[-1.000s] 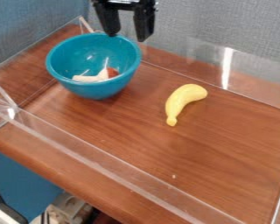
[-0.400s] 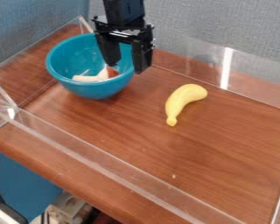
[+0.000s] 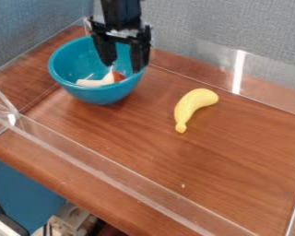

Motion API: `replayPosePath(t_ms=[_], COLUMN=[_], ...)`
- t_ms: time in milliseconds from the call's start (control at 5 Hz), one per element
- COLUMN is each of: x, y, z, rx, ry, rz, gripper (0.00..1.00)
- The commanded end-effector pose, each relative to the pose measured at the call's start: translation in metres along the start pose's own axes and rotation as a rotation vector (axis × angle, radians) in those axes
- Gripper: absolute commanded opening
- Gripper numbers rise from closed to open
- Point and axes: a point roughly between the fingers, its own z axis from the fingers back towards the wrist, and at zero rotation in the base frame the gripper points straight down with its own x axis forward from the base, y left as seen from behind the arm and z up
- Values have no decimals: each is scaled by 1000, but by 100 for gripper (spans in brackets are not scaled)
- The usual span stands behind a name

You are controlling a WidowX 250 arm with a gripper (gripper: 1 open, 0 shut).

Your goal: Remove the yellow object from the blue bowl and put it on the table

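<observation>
The blue bowl point(image 3: 69, 61) stands at the back left of the table point(image 3: 125, 138). Inside it lies a cream toy point(image 3: 93, 82) with an orange bit beside it. The yellow object, a small curved banana point(image 3: 194, 109), lies on the wood to the right of the bowl, outside it. My black gripper point(image 3: 121, 64) points straight down over the bowl's right half. It is open, its fingers dip to about rim height, and nothing is between them. It hides part of the bowl's inside.
Low clear acrylic walls point(image 3: 246, 70) border the tabletop on all sides, with a corner post at the left point(image 3: 3, 115). Bare wood stretches in front of and to the right of the banana.
The gripper came down and slightly left, from above the bowl's far right rim to low over its right half. It stayed open. Bowl, toy and banana have not moved.
</observation>
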Motion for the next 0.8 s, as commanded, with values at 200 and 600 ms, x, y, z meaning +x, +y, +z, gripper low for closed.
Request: replayPosePath(t_ms=[200, 600], x=[13, 6], y=[-31, -101], z=[25, 38], rx=[40, -6], ry=[-121, -169], rz=[43, -95], gripper=[0, 0])
